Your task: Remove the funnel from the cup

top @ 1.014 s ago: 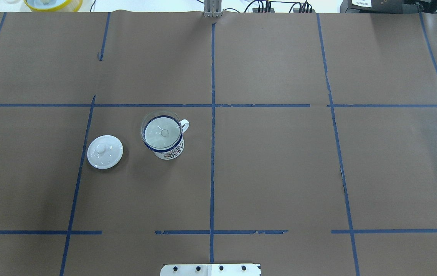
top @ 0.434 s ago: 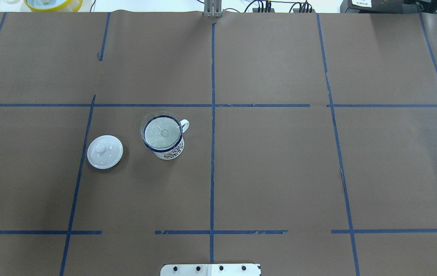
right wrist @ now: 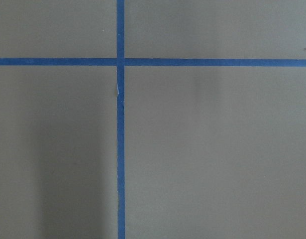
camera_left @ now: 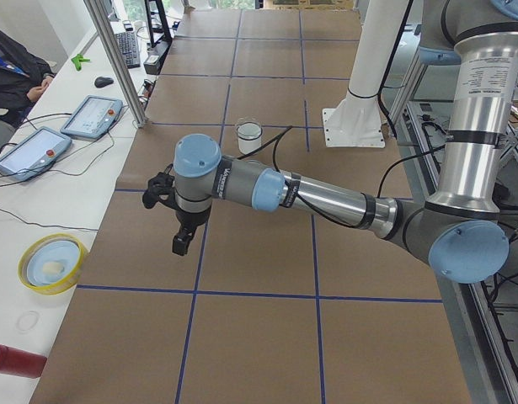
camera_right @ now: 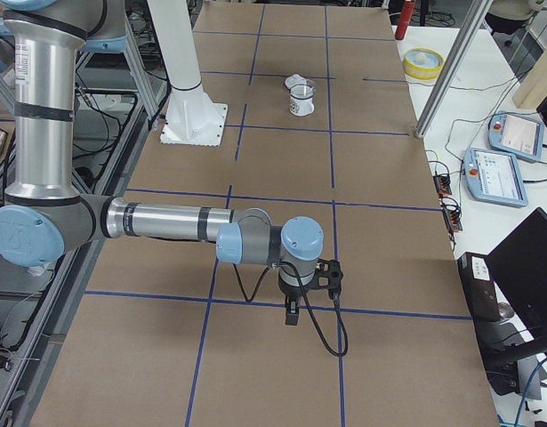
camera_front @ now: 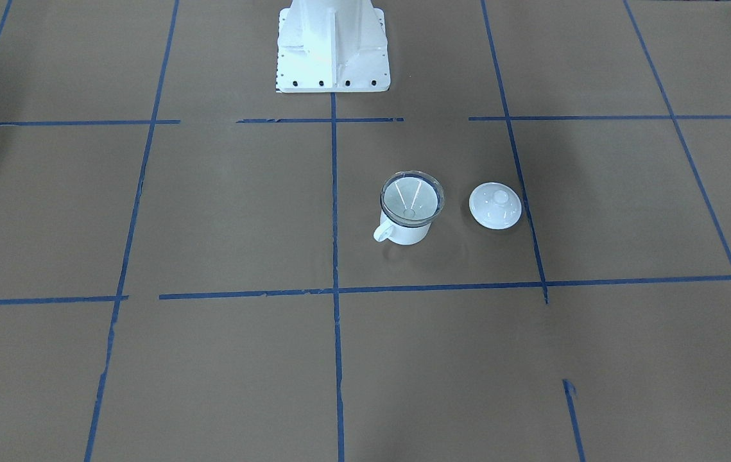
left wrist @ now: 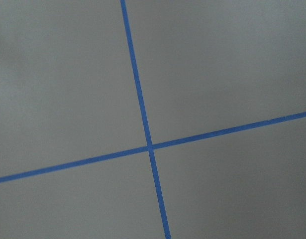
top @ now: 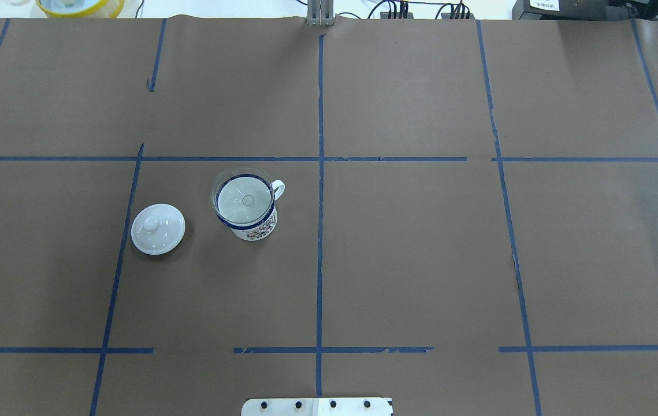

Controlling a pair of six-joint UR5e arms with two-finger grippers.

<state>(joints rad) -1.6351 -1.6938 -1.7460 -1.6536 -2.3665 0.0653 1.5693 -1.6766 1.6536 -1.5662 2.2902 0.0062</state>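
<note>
Funnel (top: pixel 243 199) sits upright in cup (top: pixel 256 230), spout down, on table's L half beside lid (top: pixel 158 229). L gripper (camera_left: pixel 181 242) nearer but well apart; R gripper (camera_right: pixel 292 313) farther. Finger spread on both: wide open.

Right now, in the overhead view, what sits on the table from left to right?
White round lid with a knob → small white enamel mug with a dark blue rim, holding the clear plastic funnel.
</note>
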